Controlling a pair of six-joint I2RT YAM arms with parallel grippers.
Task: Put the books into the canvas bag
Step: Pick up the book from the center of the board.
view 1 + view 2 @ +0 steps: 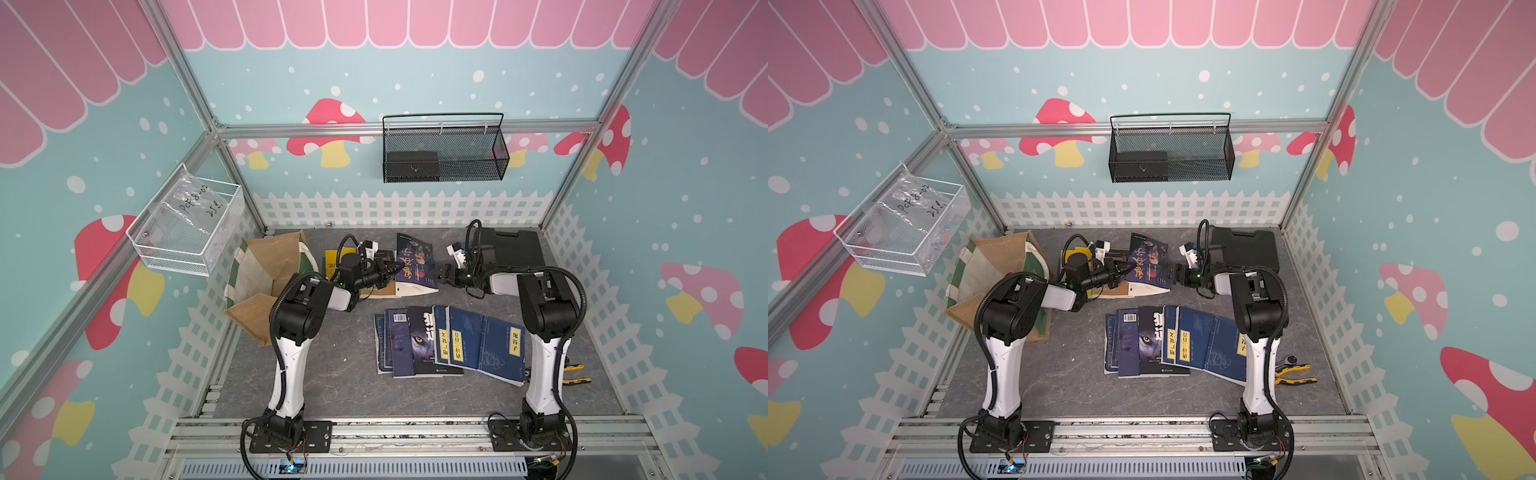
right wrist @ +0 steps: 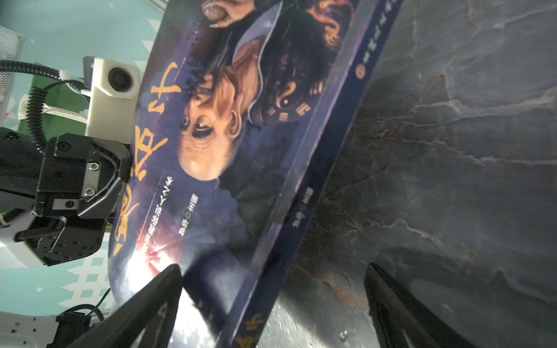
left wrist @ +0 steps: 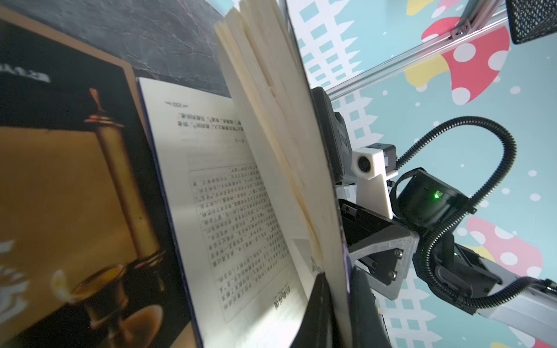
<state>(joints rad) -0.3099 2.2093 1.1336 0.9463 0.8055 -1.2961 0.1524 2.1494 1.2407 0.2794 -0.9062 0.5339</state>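
Pinching the raised front half of the purple book [image 1: 417,259], your left fingers [image 1: 390,269] hold it open over the worktop [image 1: 340,374]; your right fingers [image 1: 439,275] gape wide just beside its spine.

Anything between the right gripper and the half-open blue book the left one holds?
Nothing visible. The open right gripper faces the spine of the blue book across bare table; the left gripper grips its raised cover from the opposite side.

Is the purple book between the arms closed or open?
Open. The left gripper pinches up the cover of the purple book; pages fan out, printed page showing.
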